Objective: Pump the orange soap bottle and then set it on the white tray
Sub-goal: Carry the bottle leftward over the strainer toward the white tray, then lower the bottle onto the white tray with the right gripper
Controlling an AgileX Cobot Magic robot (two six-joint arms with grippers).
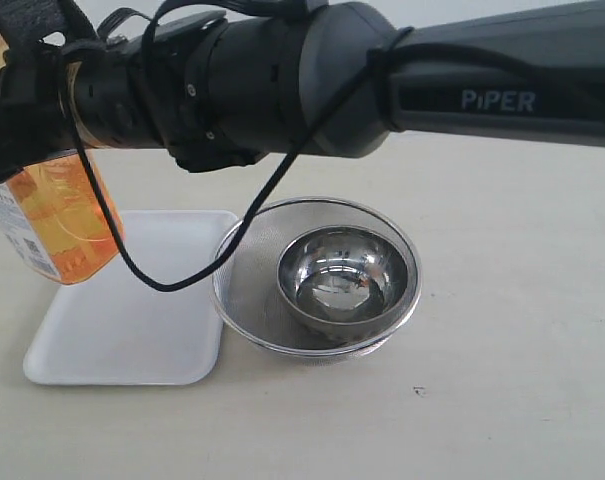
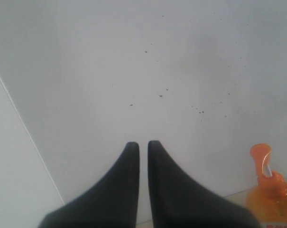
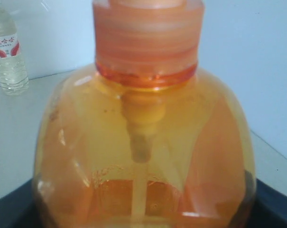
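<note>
Over at the left edge of the exterior view, the right gripper (image 1: 24,120) is clamped around the orange soap bottle (image 1: 54,222), which hangs tilted above the left end of the white tray (image 1: 132,340); whether its base touches the tray I cannot tell. The right arm (image 1: 382,80) stretches across from the right. Just beside the tray sits a mesh strainer (image 1: 244,290) with a steel bowl (image 1: 344,280) inside. From the left wrist, the left gripper (image 2: 143,145) shows its jaws nearly together, gripping nothing, facing a white wall (image 2: 134,57), the pump head (image 2: 263,159) off to one side. From the right wrist, the bottle fills the picture between dark fingers (image 3: 10,211), a water bottle (image 3: 5,52) behind
</note>
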